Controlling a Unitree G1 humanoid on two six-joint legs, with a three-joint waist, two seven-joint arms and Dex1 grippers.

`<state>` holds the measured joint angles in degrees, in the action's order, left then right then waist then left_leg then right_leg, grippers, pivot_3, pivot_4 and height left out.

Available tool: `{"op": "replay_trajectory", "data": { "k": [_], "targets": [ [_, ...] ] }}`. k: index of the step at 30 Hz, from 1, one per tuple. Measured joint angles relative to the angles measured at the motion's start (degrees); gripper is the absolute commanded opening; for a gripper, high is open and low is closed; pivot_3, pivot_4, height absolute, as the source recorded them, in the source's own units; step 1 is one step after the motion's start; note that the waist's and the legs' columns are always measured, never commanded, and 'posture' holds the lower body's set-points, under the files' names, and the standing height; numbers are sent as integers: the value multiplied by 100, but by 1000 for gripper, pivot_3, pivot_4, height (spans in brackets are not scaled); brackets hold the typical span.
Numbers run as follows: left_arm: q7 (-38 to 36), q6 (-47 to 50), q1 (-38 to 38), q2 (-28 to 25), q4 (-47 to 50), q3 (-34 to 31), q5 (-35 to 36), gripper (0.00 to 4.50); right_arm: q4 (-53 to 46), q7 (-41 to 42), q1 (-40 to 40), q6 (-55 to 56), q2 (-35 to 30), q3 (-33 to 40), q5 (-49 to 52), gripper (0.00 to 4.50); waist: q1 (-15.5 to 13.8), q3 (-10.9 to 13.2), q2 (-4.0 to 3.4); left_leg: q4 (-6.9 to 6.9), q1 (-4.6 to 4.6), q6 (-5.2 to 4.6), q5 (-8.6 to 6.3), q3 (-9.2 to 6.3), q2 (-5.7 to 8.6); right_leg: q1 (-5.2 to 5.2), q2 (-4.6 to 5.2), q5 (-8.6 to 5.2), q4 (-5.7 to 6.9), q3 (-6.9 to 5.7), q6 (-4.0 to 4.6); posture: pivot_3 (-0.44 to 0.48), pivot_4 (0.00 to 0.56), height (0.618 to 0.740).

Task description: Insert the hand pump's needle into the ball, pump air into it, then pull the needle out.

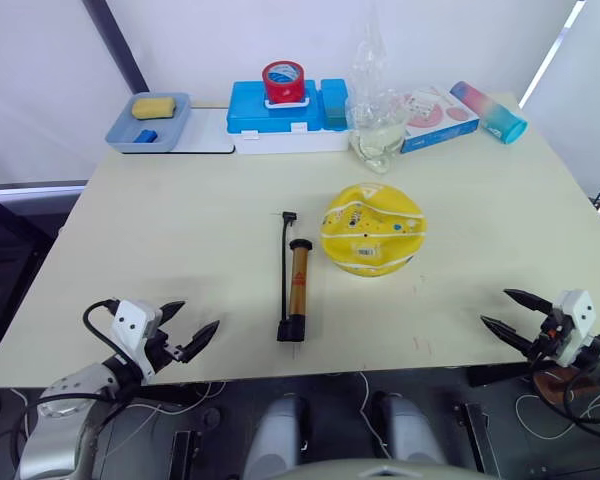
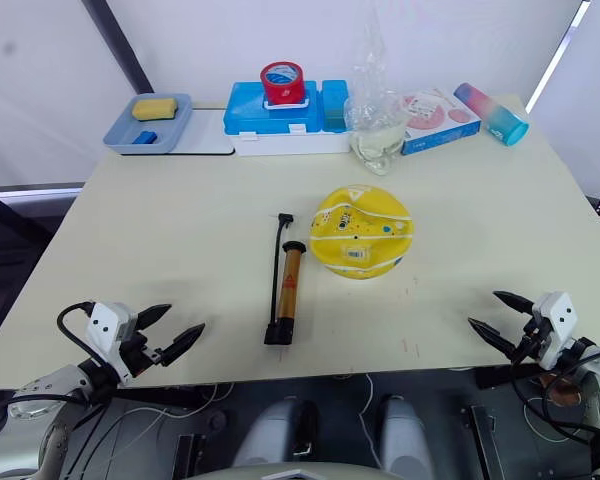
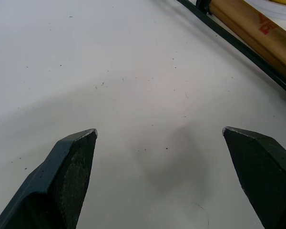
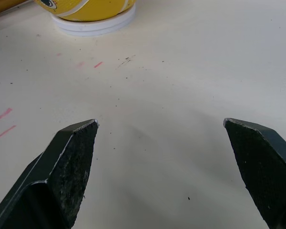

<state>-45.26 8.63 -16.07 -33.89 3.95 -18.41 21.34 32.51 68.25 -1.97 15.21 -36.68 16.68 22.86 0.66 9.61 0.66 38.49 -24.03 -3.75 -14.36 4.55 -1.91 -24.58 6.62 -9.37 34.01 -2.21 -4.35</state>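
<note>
The ball (image 1: 372, 229) is yellow with white seams, saggy and dented, and rests on a white ring near the table's middle. Just left of it the hand pump (image 1: 297, 283) lies flat, an amber tube with a black base toward me and its black hose (image 1: 284, 262) running along its left side. The needle at the hose's far end (image 1: 289, 215) is too small to make out. My left gripper (image 1: 187, 329) stands open over the front left edge, empty. My right gripper (image 1: 505, 310) hangs open over the front right edge, empty. The pump tube (image 3: 255, 25) and the ball's underside (image 4: 88, 7) show in the wrist views.
Along the back edge stand a grey-blue tray (image 1: 152, 122) with a yellow sponge, a blue box (image 1: 285, 115) bearing a red tape roll (image 1: 282, 82), a clear plastic bag (image 1: 378, 120), a flat pink-and-white box (image 1: 435, 115) and a lying pink-teal bottle (image 1: 490, 111).
</note>
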Motion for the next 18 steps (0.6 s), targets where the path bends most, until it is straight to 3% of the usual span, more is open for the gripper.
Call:
{"op": "replay_trajectory", "data": {
  "k": [8, 18],
  "targets": [
    [-120, -622, 171, 125, -833, 64, -193, 4500, 593, 103, -192, 236, -30, 1, -15, 4439, 2, -2, -3, 0, 4, -1, 0, 6, 0, 2, 1, 1, -1, 0, 1, 0, 150, 739],
    [200, -397, 292, 307, -353, 112, -192, 4500, 445, 290, -174, 231, -73, 14, 124, 4439, -14, -2, -4, 1, 5, -1, 1, 5, -3, 4, 3, 2, 2, 0, 2, 0, 150, 739]
  ]
}}
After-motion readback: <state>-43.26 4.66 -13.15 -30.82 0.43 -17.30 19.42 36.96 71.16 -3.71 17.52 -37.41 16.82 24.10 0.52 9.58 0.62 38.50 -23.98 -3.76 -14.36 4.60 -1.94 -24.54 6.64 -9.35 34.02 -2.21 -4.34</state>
